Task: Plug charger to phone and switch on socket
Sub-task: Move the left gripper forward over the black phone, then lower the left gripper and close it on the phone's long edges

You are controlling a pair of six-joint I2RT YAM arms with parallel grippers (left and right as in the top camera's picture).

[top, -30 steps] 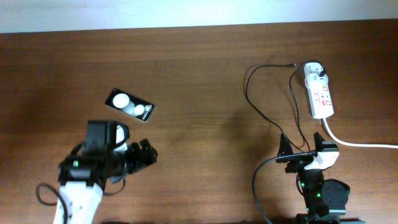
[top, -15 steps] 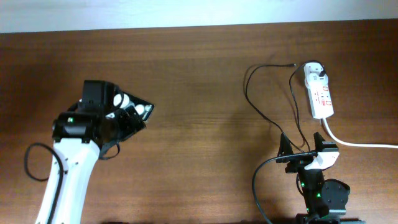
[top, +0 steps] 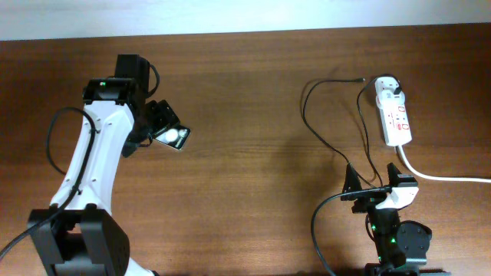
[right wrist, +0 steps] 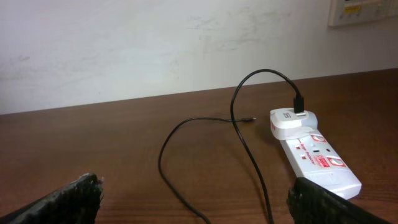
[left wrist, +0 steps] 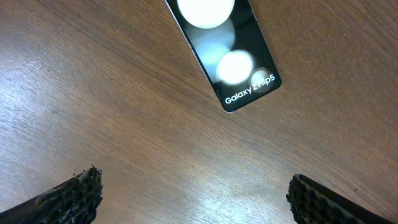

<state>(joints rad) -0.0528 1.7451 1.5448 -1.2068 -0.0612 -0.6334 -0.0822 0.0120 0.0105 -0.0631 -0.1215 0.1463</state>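
Note:
The phone (top: 173,136) is a black glossy slab with white spots, lying at the left, partly under my left arm; it shows in the left wrist view (left wrist: 229,56) with white lettering at its near end. My left gripper (top: 157,123) is open and hovers over it, fingers spread wide (left wrist: 193,199). The charger cable (top: 337,123) loops from its adapter in the socket (top: 393,115), its tip (top: 363,79) lying free. My right gripper (top: 376,184) is open at the front right, fingers (right wrist: 199,199) apart, facing the cable (right wrist: 249,143) and the socket (right wrist: 314,155).
A thick white cord (top: 441,175) runs from the socket off the right edge. A white wall (right wrist: 155,43) stands behind the table. The wooden tabletop (top: 245,92) lies between phone and socket.
My left arm has swung from the front left up and back, and its gripper now covers part of the phone. The right arm, cable and socket have not moved.

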